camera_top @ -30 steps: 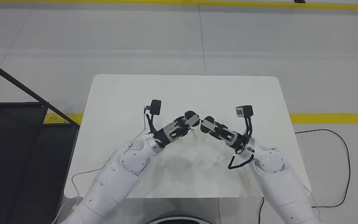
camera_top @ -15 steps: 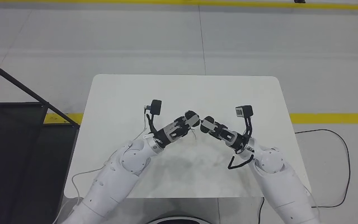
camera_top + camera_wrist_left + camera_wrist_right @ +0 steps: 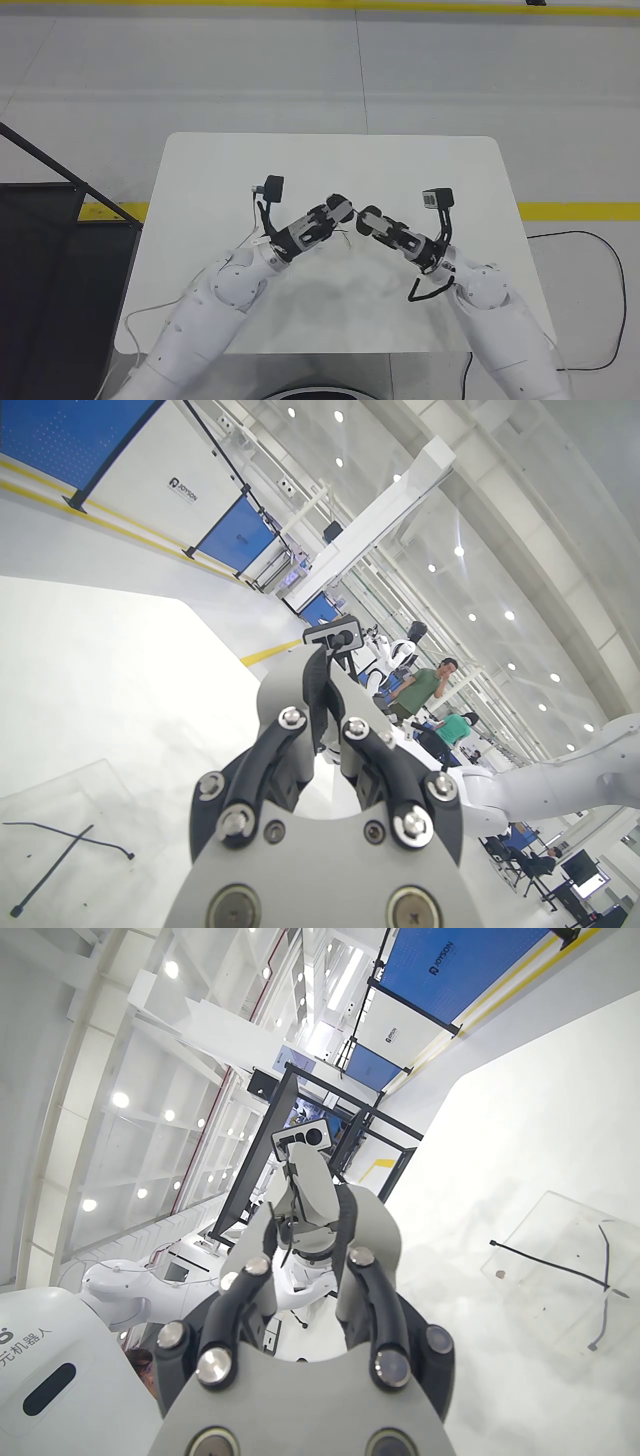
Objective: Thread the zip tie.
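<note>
While both arms meet over the table (image 3: 220,170), left gripper (image 3: 343,208) sits at 9 o'clock of right gripper (image 3: 366,217), tips nearly touching. Left jaws pressed together, apparently pinching the zip tie (image 3: 281,1240); right jaws stand apart, the strip lying lengthwise between them.

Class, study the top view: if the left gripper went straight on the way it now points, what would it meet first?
The right gripper: the left gripper points at it nearly tip to tip above the table. Their heights are unclear from above, so it might slip past.
</note>
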`<act>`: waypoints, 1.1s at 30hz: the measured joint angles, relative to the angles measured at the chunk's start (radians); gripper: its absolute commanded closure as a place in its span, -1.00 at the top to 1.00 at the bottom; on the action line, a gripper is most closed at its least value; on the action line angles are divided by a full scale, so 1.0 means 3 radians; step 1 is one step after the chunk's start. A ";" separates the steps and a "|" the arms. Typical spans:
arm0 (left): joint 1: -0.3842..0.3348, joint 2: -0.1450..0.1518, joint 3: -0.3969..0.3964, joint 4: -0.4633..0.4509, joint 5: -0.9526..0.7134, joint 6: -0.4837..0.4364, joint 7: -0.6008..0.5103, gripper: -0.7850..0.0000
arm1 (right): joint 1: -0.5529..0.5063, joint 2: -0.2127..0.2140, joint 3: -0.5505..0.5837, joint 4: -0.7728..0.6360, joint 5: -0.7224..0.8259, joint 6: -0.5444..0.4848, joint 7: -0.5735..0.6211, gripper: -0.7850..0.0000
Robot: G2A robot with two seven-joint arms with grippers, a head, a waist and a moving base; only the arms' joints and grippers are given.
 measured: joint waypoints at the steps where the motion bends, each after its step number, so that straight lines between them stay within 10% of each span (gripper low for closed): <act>1: 0.0016 0.0004 -0.0023 -0.0022 -0.0002 0.0008 -0.0002 -1.00 | -0.0005 0.0002 0.0009 -0.0006 -0.0001 -0.0002 0.0003 1.00; 25: 0.0733 0.0255 -0.1056 -0.0791 -0.0073 0.0269 -0.0718 -1.00 | -0.0217 0.0070 0.0220 -0.0437 -0.0818 0.0188 -0.0140 1.00; 33: 0.0811 0.0308 -0.1246 -0.0880 -0.0272 0.0422 -0.0993 -1.00 | -0.0126 0.0047 -0.0068 -0.1039 -0.2234 0.1240 -0.0346 1.00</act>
